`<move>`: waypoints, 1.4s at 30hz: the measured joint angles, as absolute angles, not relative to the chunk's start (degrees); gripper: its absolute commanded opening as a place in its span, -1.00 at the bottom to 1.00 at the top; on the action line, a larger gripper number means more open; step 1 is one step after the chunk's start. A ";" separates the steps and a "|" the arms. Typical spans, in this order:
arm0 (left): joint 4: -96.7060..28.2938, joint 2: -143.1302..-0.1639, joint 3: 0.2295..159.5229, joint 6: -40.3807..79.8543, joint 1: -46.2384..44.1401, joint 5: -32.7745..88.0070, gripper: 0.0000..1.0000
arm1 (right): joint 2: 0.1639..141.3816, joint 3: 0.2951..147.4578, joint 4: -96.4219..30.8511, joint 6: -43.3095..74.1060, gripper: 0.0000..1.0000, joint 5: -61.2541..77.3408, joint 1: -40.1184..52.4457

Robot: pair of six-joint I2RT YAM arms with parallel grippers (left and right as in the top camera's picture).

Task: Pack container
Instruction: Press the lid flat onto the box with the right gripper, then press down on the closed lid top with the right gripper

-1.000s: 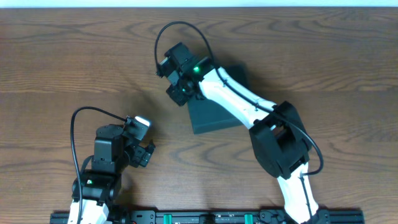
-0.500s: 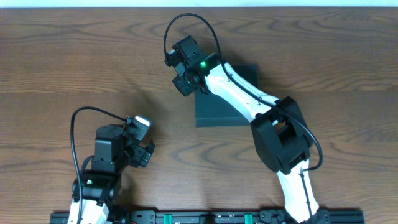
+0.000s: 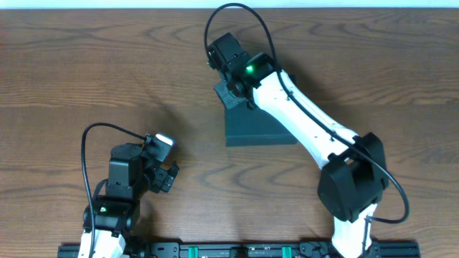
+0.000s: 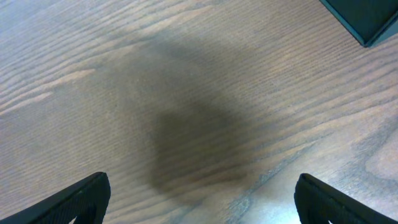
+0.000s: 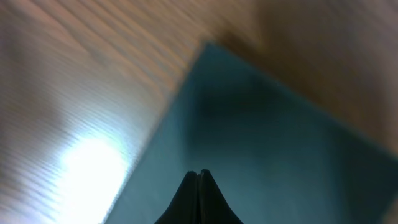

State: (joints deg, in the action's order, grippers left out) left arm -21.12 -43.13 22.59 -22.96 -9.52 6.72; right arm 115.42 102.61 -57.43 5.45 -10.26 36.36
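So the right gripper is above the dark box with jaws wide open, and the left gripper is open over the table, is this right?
Not quite: the right gripper is shut, fingertips together, as the right wrist view shows. It is above the container, and the left gripper is open over the table.

White arm links (image 3: 305, 118), black joints (image 3: 350, 188).

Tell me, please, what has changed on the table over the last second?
The right gripper, shut, swung to the robot's right and slightly farther out, staying at the container's far left corner. The container turned clockwise as seen from above and now sits square to the table edge. The left gripper stayed open and did not move.
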 measured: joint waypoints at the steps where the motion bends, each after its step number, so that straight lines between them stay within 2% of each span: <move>1: -21.12 -43.13 22.59 -22.96 -9.52 6.72 0.91 | 115.31 102.61 -58.65 6.61 -0.97 -11.40 36.58; 7: -21.10 -43.13 22.59 -22.96 -9.52 6.72 0.91 | 111.02 95.66 -60.58 13.04 -0.97 -15.51 38.59; 11: -21.08 -43.13 22.59 -22.96 -9.52 6.72 0.91 | 103.15 82.26 -54.13 15.55 -0.97 -15.29 38.54; 18: -21.12 -43.13 22.59 -22.96 -9.52 6.72 0.91 | 90.26 67.02 -51.70 18.55 -0.97 -9.56 37.69; 24: -21.10 -43.13 22.59 -22.98 -9.52 6.72 0.91 | 87.72 55.57 -42.19 19.94 -0.97 -6.11 36.93; 29: -21.12 -43.13 22.59 -22.96 -9.52 6.72 0.91 | 87.74 51.05 -36.71 20.23 -0.97 -6.09 35.64; 42: -21.12 -43.13 22.59 -22.98 -9.52 6.72 0.91 | 89.08 50.87 -30.39 20.38 -0.97 -7.51 33.45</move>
State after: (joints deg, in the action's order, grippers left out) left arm -21.12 -43.13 22.59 -22.98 -9.52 6.72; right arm 89.08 50.87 -30.39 20.38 -7.51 33.45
